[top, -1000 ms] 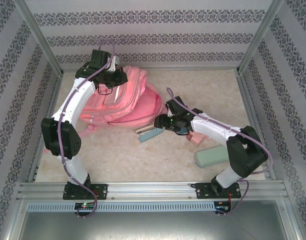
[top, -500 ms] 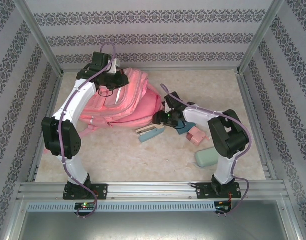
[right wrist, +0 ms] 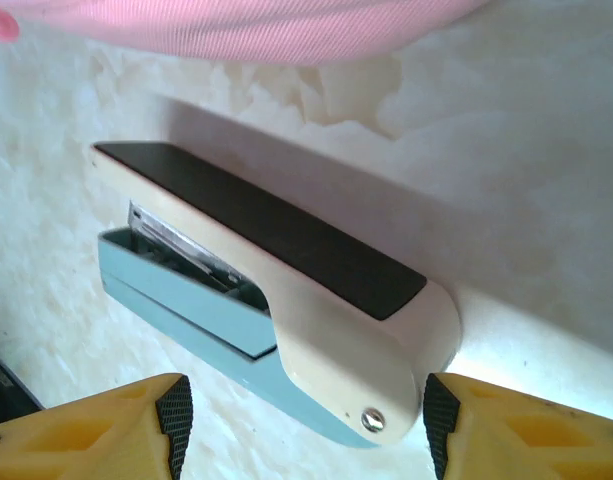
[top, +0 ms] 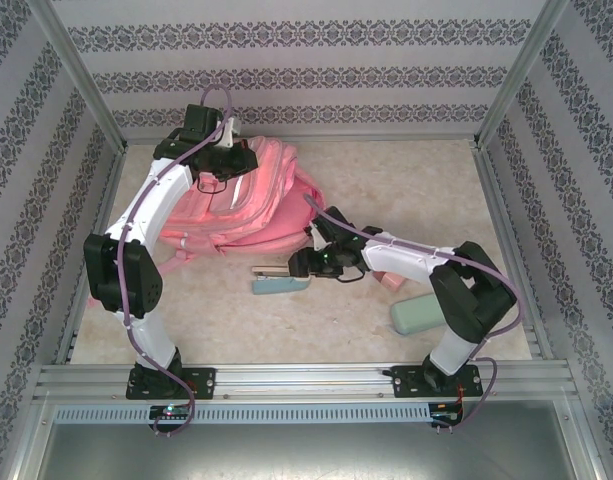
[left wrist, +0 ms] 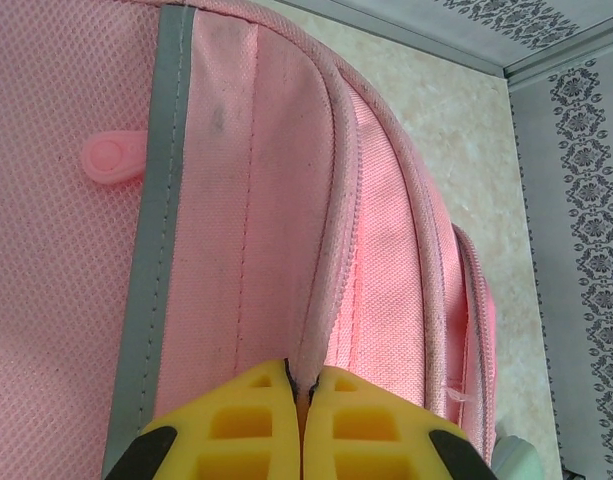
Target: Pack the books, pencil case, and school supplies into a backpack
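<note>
**Left gripper** [left wrist: 299,405]: jaws together, clamped on a raised fabric seam of the backpack [left wrist: 236,200]. The two yellow fingers [left wrist: 241,425] meet with only the pink edge between them. In the top view this gripper sits over the bag's far left part.

**Backpack**: pink, lying flat at the far left of the table [top: 406,190]. Grey trim runs along one panel, and a round pink tab [left wrist: 111,158] sits on the mesh part.

**Right gripper** [right wrist: 306,415]: jaws wide apart and holding nothing. Its yellow fingertips [right wrist: 116,435] stand one on each side of the hinge end of the stapler [right wrist: 286,290], with a gap showing only on the left side. No contact can be seen. In the top view it is low over the table, just near of the backpack's edge.

**Stapler**: cream top with a black strip and a teal base. It lies on the table, close beside the backpack, apart from the other supplies.

**Pink box** [top: 392,279]: on the table, right of centre, partly hidden behind the right arm.

**Pencil case** [top: 416,314]: pale green, lying on the table near the right arm's elbow, well apart from the backpack.
</note>
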`<control>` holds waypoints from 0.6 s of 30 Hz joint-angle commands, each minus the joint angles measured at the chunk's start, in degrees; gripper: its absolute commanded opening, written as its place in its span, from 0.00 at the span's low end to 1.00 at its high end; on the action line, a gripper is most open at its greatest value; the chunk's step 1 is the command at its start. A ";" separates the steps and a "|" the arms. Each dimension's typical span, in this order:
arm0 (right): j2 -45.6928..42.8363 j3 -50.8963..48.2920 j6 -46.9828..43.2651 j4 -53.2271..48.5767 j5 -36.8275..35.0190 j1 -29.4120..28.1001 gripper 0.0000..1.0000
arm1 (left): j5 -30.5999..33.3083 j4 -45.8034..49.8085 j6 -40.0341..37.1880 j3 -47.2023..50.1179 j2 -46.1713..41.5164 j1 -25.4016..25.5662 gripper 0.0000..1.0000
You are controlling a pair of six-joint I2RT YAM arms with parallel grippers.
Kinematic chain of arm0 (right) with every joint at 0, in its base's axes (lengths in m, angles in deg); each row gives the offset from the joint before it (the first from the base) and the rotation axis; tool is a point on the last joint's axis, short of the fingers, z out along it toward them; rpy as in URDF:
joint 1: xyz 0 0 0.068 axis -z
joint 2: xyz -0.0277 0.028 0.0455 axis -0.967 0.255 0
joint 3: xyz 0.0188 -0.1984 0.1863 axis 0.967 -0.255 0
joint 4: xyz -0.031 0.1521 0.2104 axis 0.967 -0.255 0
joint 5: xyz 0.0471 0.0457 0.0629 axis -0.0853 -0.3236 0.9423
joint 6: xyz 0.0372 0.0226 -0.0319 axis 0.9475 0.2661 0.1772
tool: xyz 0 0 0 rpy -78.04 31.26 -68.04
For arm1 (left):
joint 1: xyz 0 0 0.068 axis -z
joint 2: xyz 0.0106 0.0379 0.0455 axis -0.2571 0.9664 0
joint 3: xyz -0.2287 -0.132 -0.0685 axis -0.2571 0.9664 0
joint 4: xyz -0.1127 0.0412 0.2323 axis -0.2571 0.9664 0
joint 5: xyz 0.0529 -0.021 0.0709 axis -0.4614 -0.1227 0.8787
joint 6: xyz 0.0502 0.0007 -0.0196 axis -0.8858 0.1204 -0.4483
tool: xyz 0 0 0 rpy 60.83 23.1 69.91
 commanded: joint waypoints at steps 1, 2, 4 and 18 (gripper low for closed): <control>0.03 2.93 -4.76 -4.65 -3.43 -0.91 0.65 | 0.54 -1.44 0.23 0.58 -1.97 -1.19 0.00; 0.74 4.04 -6.20 -5.51 -4.49 -1.42 0.65 | 0.64 -1.44 0.35 0.69 -2.13 -1.17 0.00; 2.69 6.52 -8.92 -7.15 -6.16 -2.19 0.65 | 0.60 -1.44 0.29 1.02 -2.38 -1.17 0.00; 12.24 14.93 -15.45 -10.49 -3.70 -6.32 0.63 | 0.95 -0.52 -0.49 1.55 -3.50 -1.18 0.00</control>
